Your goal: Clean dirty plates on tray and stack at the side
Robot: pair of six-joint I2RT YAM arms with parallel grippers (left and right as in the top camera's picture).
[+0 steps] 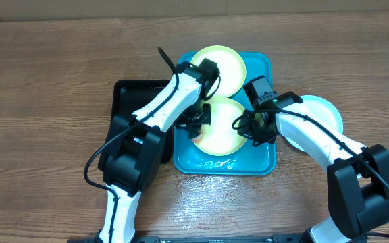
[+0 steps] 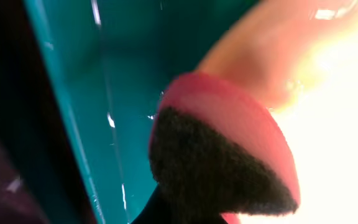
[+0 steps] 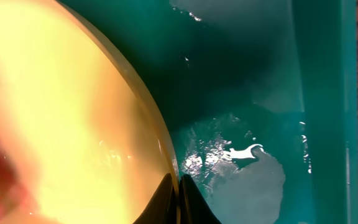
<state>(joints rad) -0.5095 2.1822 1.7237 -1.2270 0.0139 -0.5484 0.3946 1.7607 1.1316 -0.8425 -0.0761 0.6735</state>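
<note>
The turquoise tray (image 1: 258,158) holds two yellow-green plates. One plate (image 1: 225,64) lies at the far end. The other plate (image 1: 221,135) is in the middle, tilted. My right gripper (image 1: 250,126) is shut on the middle plate's right rim; the right wrist view shows both fingers (image 3: 178,200) pinching the rim of the plate (image 3: 61,124). My left gripper (image 1: 198,121) is at the plate's left edge, shut on a pink sponge (image 2: 229,149) with a dark scrub face, beside the plate (image 2: 340,106). A third pale plate (image 1: 323,115) lies on the table to the right of the tray.
A black tray (image 1: 130,94) stands against the turquoise tray's left side. Water pools on the turquoise tray's floor (image 3: 247,180). The tray's wall (image 2: 55,74) is close to the sponge on its left.
</note>
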